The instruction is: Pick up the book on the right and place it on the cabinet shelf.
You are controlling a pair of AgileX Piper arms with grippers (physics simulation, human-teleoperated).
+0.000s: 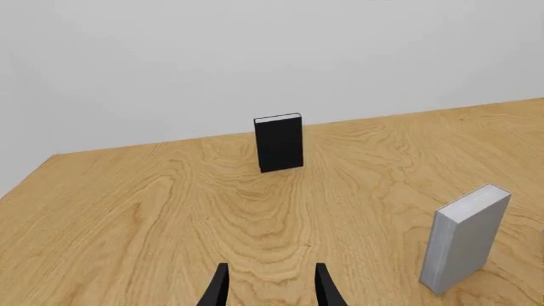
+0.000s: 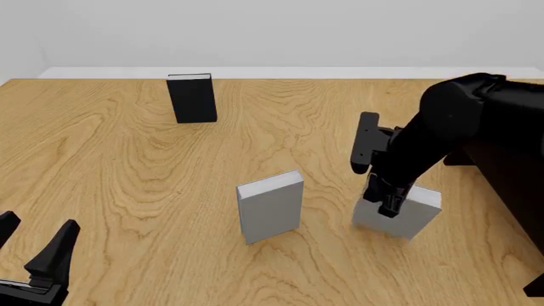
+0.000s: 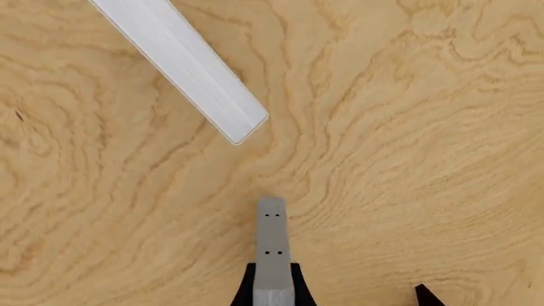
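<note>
The right gripper [image 2: 389, 205] points straight down over the upper edge of the book [image 2: 409, 215], the light grey one standing at the right of the table [image 2: 119, 166]. In the front view its dark fingers overlap the book's top, but the arm hides whether they pinch it. The right wrist view shows more: the book's grey top edge lies along the middle, pinched between the dark finger tips, so the jaws hold the book.

Just left of that gripper stands the darker grey book [image 2: 270, 206], upright; the wrist view catches only its white page edge [image 3: 183, 64]. Farther off, toward the back left, the black book [image 2: 192, 97] stands upright.

Right of the gripper, behind the arm, is the dark cabinet shelf [image 2: 518, 185].

The left gripper [image 1: 270, 290], near the front left corner, has its fingers spread and empty.
</note>
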